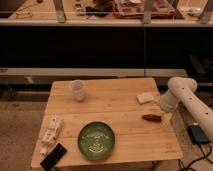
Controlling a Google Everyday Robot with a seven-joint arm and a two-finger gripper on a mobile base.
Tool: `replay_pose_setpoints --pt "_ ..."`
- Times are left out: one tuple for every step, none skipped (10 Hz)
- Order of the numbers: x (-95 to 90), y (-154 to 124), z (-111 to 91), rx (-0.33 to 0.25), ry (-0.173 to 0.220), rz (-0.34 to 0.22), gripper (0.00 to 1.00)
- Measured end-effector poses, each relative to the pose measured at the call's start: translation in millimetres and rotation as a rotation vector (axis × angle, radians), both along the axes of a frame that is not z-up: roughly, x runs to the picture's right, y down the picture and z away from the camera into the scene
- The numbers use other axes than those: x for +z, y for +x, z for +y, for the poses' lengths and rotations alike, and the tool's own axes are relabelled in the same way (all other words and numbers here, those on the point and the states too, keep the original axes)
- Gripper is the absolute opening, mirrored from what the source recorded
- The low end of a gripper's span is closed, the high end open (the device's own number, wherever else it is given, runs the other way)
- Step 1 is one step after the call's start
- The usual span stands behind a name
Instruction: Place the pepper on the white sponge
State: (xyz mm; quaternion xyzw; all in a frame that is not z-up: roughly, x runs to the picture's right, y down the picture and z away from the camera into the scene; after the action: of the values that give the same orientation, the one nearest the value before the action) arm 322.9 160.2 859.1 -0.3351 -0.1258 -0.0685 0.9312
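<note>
The pepper (151,118) is a small dark-red chili lying on the wooden table (115,107) near its right edge. The white sponge (145,97) lies flat a short way behind it, toward the far right of the table. My gripper (165,118) is at the end of the white arm (187,102) that comes in from the right. It sits just right of the pepper's thick end, low over the table. I cannot tell whether it touches the pepper.
A green plate (97,141) sits front and centre. A white cup (77,89) stands at the back left. A long white strip (50,130) and a black phone-like object (53,156) lie at the front left. A dark shelf front runs behind the table.
</note>
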Motion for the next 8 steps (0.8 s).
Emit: replay_pose_setpoints --pt "1.5 -4 8 -0.012 -0.007 0.001 0.80" --pt "2.0 -7 15 -0.016 -0.016 0.000 0.80" --pt "2.2 -10 21 -0.015 -0.025 -0.003 0.80" --pt "2.7 -15 26 -0.007 -0.035 -0.009 0.80" --pt "2.8 -17 29 0.002 -0.042 -0.014 0.80" --pt "3.0 -20 32 0.012 -0.051 -0.021 0.80" --pt "3.7 -21 34 0.021 -0.056 -0.025 0.80" --pt "5.1 -22 37 0.036 -0.062 -0.031 0.80"
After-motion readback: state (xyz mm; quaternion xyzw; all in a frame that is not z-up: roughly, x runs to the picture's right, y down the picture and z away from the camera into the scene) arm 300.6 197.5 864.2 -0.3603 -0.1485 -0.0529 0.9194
